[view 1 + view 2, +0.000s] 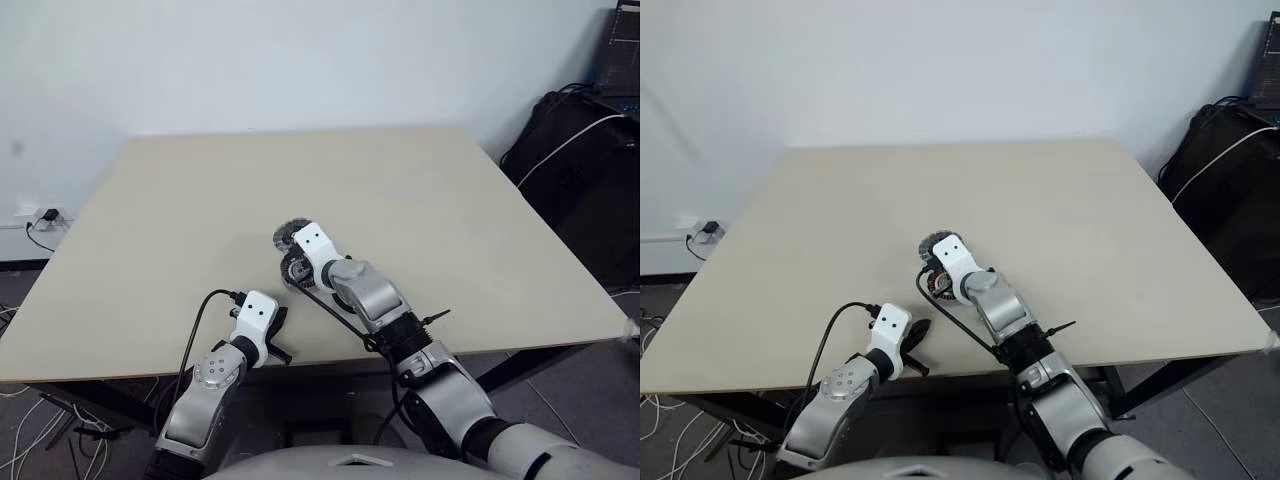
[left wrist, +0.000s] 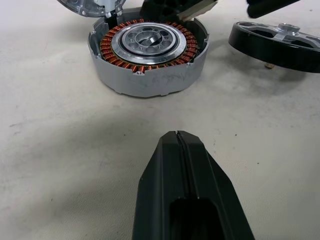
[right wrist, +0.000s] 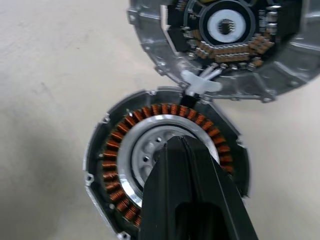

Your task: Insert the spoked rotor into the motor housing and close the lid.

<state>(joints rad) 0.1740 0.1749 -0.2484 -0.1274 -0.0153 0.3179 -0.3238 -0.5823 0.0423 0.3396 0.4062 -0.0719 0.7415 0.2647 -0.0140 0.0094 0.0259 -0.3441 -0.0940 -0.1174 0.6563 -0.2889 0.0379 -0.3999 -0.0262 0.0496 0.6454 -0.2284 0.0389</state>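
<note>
1. My left gripper (image 2: 176, 142) hangs low over the table (image 1: 450, 220), jaws pressed together and empty, pointing at the motor housing (image 2: 147, 75) from a little way off.
2. My right gripper (image 3: 182, 145) is also closed on nothing. Its tip hovers over the centre of the housing; I cannot tell whether it touches.
3. The spoked rotor (image 2: 277, 42) lies on the table just beside the housing, not yet inserted. It is a black disc with a broad rim, open windows between the spokes and a bright metal hub. I judge it stiff and fairly heavy for its size.
4. The rotor's rim looks smooth and may slip. I would pinch across the rim, or hook a spoke through a window, and lower it level, since a magnet pull could snatch it sideways.
5. The housing is a shallow cup of matte grey cast metal. Inside it a ring of copper-wound teeth surrounds a polished, drilled centre plate. The windings look delicate, so I should keep my fingertips off them.
6. The lid (image 3: 225, 45) lies open, inside face up, touching the housing's rim, with a small pale link between the two. It looks like rigid silvery metal carrying small parts round a white-centred hub, so I would take it by its bare outer edge.
</note>
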